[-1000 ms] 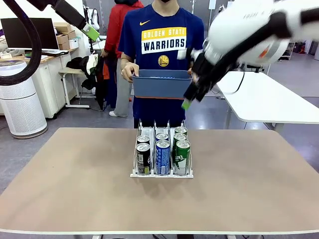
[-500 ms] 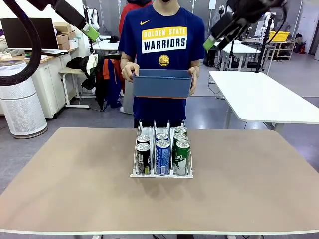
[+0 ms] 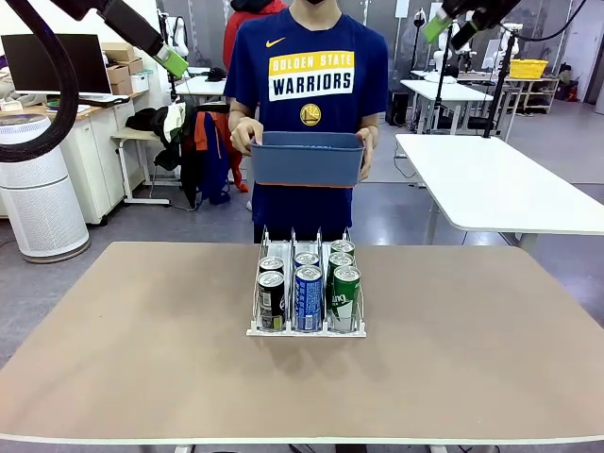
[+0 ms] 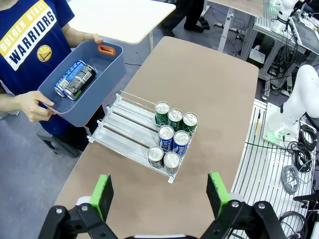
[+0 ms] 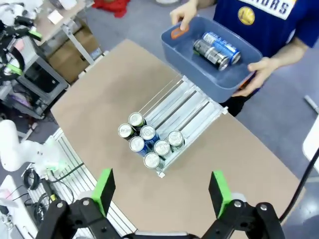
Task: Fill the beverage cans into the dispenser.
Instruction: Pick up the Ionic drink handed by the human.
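White wire dispenser (image 3: 293, 242) mid-table holds seven beverage cans (image 3: 309, 296) at its near end – two more cans (image 4: 75, 79) left in the bin (image 3: 307, 160) the person holds far side; left gripper (image 4: 159, 182), right gripper (image 5: 162, 185) both wide open, empty

the tan, round-cornered surface (image 3: 132, 359) carried the white wire dispenser (image 3: 306, 332), which sat flat on its base. the surface's far edge ran just behind the dispenser, its near edge lay well in front of the dispenser, and its left and right edges stood about equally far from the dispenser.
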